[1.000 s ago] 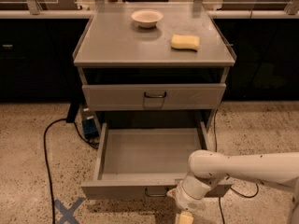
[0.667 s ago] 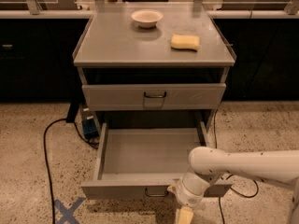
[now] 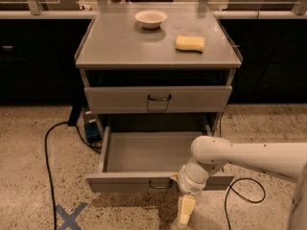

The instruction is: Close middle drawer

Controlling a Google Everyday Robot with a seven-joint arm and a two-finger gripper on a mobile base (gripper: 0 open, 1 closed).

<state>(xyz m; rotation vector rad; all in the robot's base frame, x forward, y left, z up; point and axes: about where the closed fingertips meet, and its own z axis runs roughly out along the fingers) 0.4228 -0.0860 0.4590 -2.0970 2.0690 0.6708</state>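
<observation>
The middle drawer [image 3: 125, 181] is a grey metal tray pulled far out of the cabinet [image 3: 115, 47]. Its inside looks empty, and a small dark loop handle [image 3: 159, 185] sits on its front. The top drawer [image 3: 115, 99] above it is pushed in. My gripper [image 3: 186, 212] hangs pointing down just in front of the drawer front, right of the handle and slightly below the front's lower edge. My white arm [image 3: 249, 157] reaches in from the right across the drawer's right front corner.
A white bowl [image 3: 150, 18] and a yellow sponge [image 3: 190, 43] lie on the cabinet top. A black cable [image 3: 47, 152] runs over the floor at left to a blue box [image 3: 91, 128]. Another cable [image 3: 245, 196] loops at right. A blue tape cross [image 3: 71, 215] marks the floor.
My arm and gripper have shifted toward the cabinet. The drawer stands less far out than before.
</observation>
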